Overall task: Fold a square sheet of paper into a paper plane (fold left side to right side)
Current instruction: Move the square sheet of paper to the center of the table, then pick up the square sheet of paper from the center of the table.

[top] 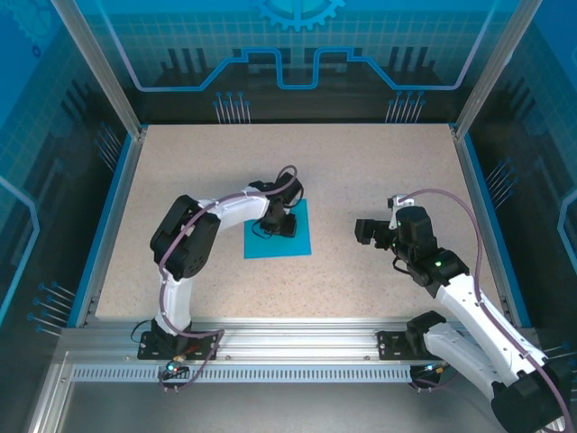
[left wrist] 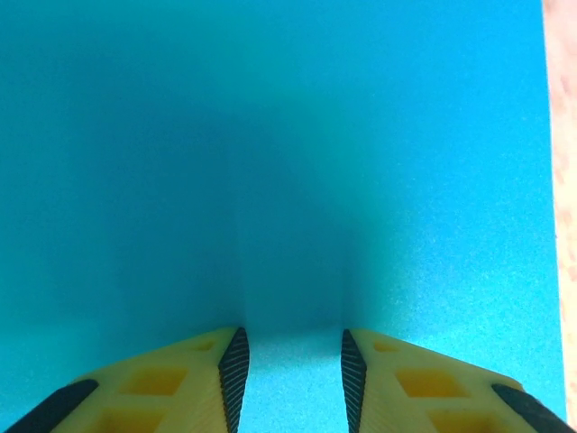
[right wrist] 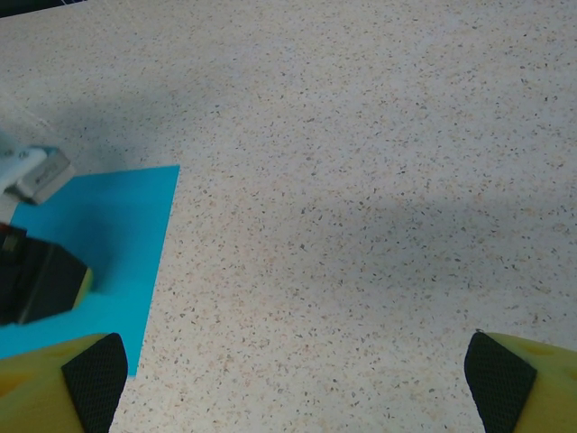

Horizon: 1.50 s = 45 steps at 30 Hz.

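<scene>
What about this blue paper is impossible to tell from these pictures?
- Top view: the left gripper covers part of the square sheet of paper; contact unclear.
- Left wrist view: frame edges cut off three sheet borders.
- Right wrist view: the sheet's left part runs off-frame.
- Creases: too faint to tell.

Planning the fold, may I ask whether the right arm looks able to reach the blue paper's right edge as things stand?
Probably yes: bare table lies between the open right pincer and the square sheet of paper, and the left pincer sits mid-sheet, off the right edge.
</scene>
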Each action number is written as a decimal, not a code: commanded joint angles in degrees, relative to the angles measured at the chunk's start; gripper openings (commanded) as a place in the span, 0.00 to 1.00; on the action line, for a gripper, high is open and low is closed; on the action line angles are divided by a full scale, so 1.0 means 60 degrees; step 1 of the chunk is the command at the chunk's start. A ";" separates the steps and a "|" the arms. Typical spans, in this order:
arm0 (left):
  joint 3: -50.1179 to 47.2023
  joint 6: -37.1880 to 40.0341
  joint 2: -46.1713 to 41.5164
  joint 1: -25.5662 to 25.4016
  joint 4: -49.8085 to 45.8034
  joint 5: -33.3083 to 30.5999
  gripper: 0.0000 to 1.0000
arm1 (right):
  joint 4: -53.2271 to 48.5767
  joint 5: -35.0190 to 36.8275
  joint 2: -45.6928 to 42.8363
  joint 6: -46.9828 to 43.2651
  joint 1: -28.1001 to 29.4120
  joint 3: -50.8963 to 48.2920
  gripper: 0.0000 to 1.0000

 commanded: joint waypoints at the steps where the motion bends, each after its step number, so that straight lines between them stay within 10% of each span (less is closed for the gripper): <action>1: -0.0719 -0.0570 -0.0215 -0.0388 -0.0515 0.0564 0.37 | -0.0129 0.0161 0.0114 0.0212 0.0158 -0.0114 1.00; 9: -0.0312 -0.0467 -0.1121 -0.0368 -0.0819 0.0579 0.41 | -0.0216 -0.0061 0.0927 0.0564 0.0209 0.0268 1.00; 24: -0.3190 -0.1893 -0.3616 0.1656 0.0718 0.3075 0.87 | -0.1233 -0.0190 0.6092 0.1295 0.1879 0.3591 1.00; 45: -0.4440 -0.2050 -0.3262 0.1890 0.1250 0.2816 0.71 | -0.1769 -0.0740 1.2021 0.0711 0.2839 0.8023 1.00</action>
